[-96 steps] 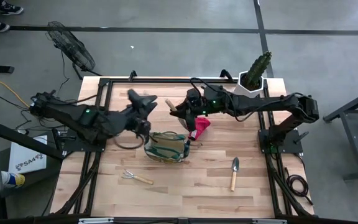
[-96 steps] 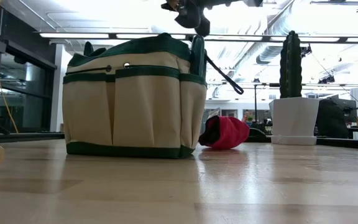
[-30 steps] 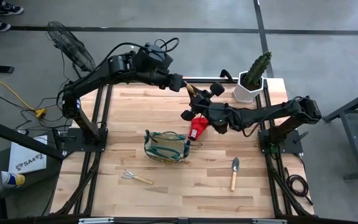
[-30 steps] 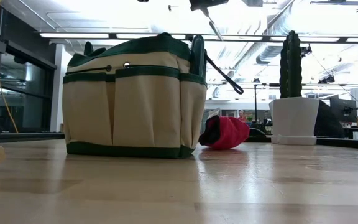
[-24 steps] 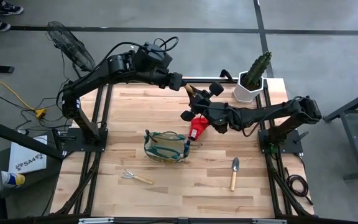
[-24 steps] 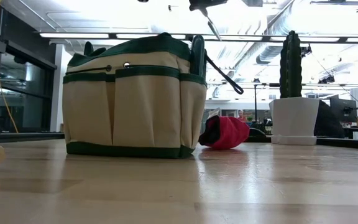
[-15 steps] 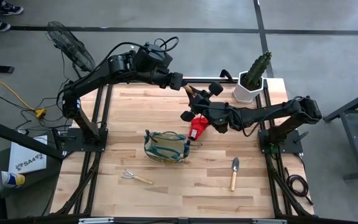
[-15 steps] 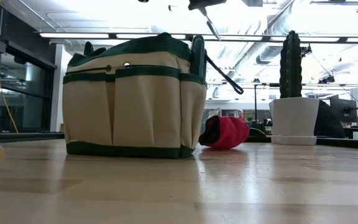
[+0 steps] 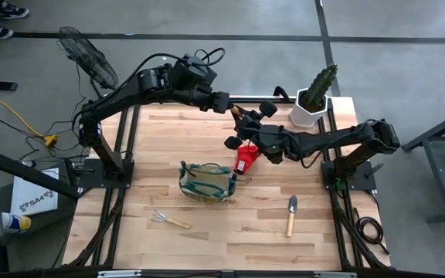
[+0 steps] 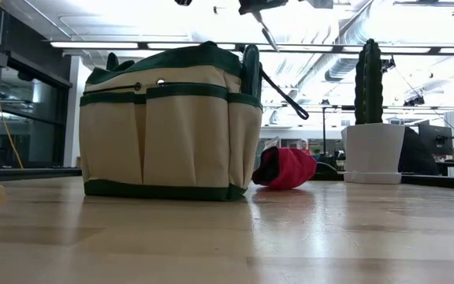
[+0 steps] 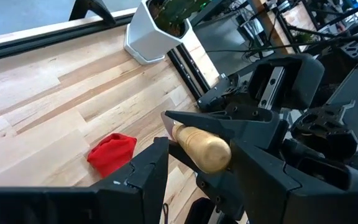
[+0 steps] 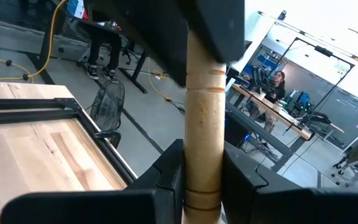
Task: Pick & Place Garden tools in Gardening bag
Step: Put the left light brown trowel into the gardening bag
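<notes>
Now my right gripper (image 12: pixel 201 180) clamps the wooden-handled trowel (image 11: pixel 201 147) high above the table's far edge; my left gripper (image 11: pixel 194 163) brackets its handle, fingers apart. I should close squarely before right releases, then swing toward the mid-table gardening bag (image 9: pixel 207 182).

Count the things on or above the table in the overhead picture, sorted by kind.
Wooden-handled tools: 3 (rake, trowel, held tool in the right gripper)
Bag: 1
Red glove: 1
Potted cactus: 1
Total: 6
</notes>
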Robot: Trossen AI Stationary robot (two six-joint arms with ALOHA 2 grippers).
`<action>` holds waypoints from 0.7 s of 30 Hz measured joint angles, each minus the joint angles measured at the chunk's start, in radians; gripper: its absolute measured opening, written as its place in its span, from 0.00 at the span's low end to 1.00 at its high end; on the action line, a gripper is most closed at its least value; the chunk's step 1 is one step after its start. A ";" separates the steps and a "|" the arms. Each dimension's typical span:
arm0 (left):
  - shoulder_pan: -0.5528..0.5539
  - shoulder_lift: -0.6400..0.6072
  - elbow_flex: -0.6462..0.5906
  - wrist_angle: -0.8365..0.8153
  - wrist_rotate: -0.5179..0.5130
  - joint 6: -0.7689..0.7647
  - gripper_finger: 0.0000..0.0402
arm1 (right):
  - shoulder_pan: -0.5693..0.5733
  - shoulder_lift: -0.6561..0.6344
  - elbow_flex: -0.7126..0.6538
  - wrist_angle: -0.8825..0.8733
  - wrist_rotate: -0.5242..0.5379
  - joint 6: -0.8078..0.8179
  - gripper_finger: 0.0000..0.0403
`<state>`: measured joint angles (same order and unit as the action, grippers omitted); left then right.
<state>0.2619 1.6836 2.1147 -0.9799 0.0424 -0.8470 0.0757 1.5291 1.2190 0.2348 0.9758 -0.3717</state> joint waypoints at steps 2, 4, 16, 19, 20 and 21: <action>0.000 -0.001 0.000 0.001 0.001 0.000 0.40 | 0.001 0.000 0.000 0.000 -0.010 0.000 0.15; 0.000 0.002 0.001 0.001 0.001 0.000 0.37 | 0.001 0.000 0.000 -0.003 -0.012 0.000 0.15; 0.000 0.007 0.000 0.000 0.003 0.005 0.19 | 0.000 -0.002 0.000 -0.051 -0.012 0.051 0.15; 0.000 0.007 0.000 -0.001 0.004 0.004 0.19 | 0.000 -0.002 0.000 -0.051 -0.010 0.053 0.15; 0.000 0.007 0.000 -0.001 0.005 0.004 0.20 | 0.000 -0.002 0.000 -0.052 -0.010 0.053 0.15; 0.000 0.007 0.000 0.000 0.005 0.004 0.21 | 0.000 -0.002 0.000 -0.051 -0.010 0.053 0.15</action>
<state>0.2619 1.6905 2.1151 -0.9798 0.0473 -0.8429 0.0757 1.5276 1.2194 0.1833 0.9655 -0.3191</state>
